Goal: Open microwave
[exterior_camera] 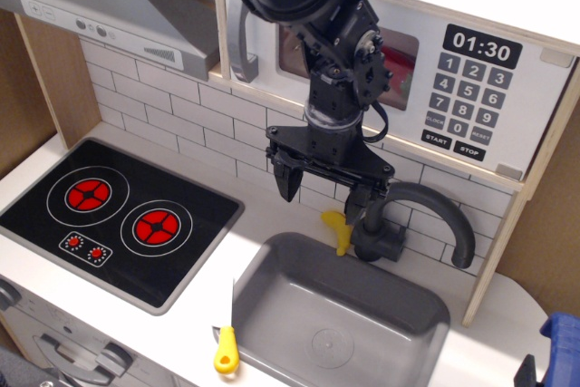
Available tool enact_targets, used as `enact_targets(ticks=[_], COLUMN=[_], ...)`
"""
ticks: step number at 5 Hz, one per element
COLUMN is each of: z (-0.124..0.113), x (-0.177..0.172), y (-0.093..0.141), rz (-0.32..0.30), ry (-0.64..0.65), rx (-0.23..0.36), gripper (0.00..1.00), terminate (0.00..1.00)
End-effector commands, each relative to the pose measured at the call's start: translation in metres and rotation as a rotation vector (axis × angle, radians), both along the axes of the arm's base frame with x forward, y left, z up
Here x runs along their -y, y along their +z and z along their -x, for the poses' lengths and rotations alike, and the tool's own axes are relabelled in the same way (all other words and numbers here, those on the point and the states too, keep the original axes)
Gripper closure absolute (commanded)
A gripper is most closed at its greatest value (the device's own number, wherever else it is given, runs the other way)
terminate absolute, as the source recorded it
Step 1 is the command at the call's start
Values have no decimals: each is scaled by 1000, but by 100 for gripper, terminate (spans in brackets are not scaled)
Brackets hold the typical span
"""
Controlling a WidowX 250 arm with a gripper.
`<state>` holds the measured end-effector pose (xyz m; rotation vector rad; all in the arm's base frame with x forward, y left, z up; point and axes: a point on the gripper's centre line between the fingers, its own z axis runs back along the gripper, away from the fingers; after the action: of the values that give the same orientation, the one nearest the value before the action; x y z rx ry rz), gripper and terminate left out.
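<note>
observation.image | microwave (pixel 471 70) mounted upper right above sink (pixel 344 314), door shut | gripper (pixel 326 189) hangs below it over counter, jaws spread, empty | door likely light, rigid, hinged | grab grey bar handle (pixel 241 43) at left edge, likely smooth, may slip

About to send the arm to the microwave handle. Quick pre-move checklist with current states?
1. Microwave door shut, needs opening: ok.
2. Grey bar handle visible at the door's left edge, nothing on it: ok.
3. End effector open and empty: ok.
4. End effector at the handle: not ok, it hangs below the microwave, above the sink.
5. Faucet close by the right finger, clearance: cannot tell.
6. Door swing path clear of the arm: not ok, the arm crosses in front of the window.
</note>
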<state>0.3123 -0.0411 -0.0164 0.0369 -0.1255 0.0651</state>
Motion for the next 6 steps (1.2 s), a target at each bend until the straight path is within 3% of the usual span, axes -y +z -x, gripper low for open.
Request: enact_targets(ticks=[1, 2, 3, 4, 5, 6], z=[0, 1, 3, -1, -11, -20], x=[0, -11, -37, -67, -96, -112], y=[0, 38, 79, 108, 123, 118], rz=[0, 32, 36, 45, 60, 55], ry=[0, -8, 3, -2, 4, 3], rx=[0, 73, 196, 249, 305, 297], gripper=[0, 0, 0, 0, 0, 0], terminate=[0, 0, 0, 0, 0, 0])
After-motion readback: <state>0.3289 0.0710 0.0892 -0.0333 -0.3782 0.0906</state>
